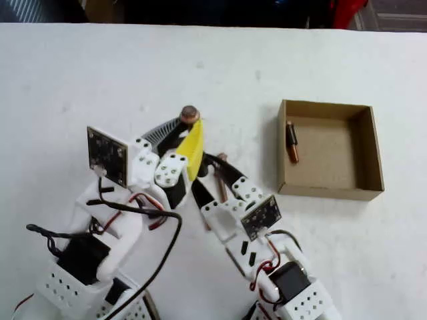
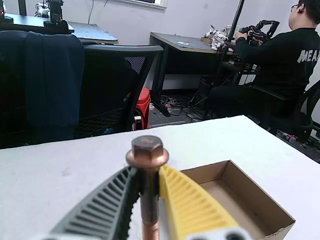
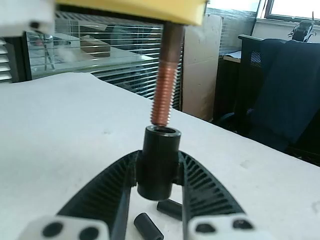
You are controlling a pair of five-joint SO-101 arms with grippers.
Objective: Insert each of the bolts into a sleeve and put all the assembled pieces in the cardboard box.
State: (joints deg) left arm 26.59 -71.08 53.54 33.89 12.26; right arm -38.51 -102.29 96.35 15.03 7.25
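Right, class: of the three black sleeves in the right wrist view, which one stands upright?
The sleeve gripped by the right gripper, just beneath the bolt; the other two sleeves lie on their sides on the table.

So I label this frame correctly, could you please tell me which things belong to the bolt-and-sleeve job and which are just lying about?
Job: bolt in the left gripper; sleeve in the right gripper; spare sleeves on the table; cardboard box; assembled piece inside it.
Lying about: office chair, blue garment, desk beyond the table.
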